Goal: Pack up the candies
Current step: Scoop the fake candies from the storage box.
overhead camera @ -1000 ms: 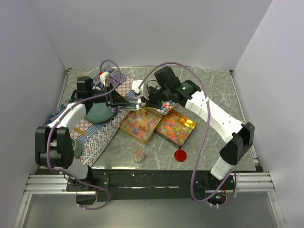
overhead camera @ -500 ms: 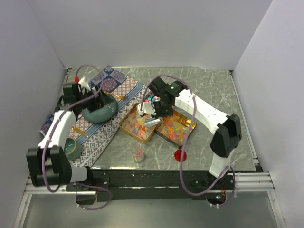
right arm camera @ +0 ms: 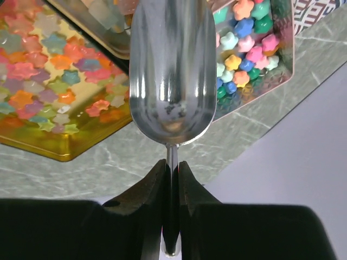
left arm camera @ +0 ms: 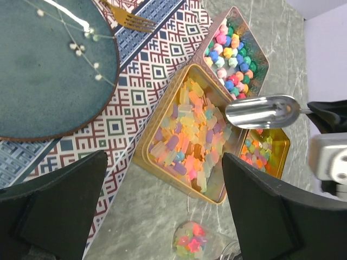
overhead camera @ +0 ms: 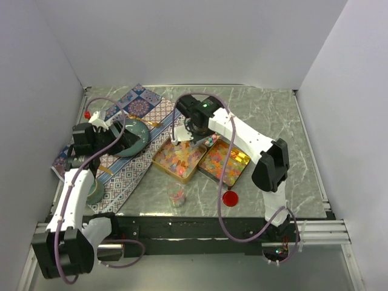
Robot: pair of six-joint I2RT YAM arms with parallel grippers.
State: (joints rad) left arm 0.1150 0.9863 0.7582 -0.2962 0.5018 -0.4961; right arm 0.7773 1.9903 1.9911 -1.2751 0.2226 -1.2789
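Note:
The candies lie in three gold tins: pastel ones (left arm camera: 234,51), translucent yellow-pink ones (left arm camera: 195,135) and orange-red-yellow ones (left arm camera: 261,153). A few more sit in a small clear jar (left arm camera: 193,241) on the marble in front of the tins. My right gripper (right arm camera: 172,165) is shut on the thin handle of a metal scoop (right arm camera: 172,70). The scoop bowl looks empty and hangs over the join of the tins (overhead camera: 179,140). My left gripper (left arm camera: 165,162) is open and holds nothing. It hovers high over the teal plate, left of the tins (overhead camera: 121,144).
A dark teal plate (overhead camera: 132,134) and a gold fork (left arm camera: 128,20) lie on the patterned mat (overhead camera: 130,173). A small bowl (overhead camera: 95,189) sits at the mat's near left. A red disc (overhead camera: 230,198) lies on the marble right of the jar (overhead camera: 177,198).
My left gripper opened wide and drew back left, over the plate. My right arm moved right with the scoop, from above the left tin to between the tins.

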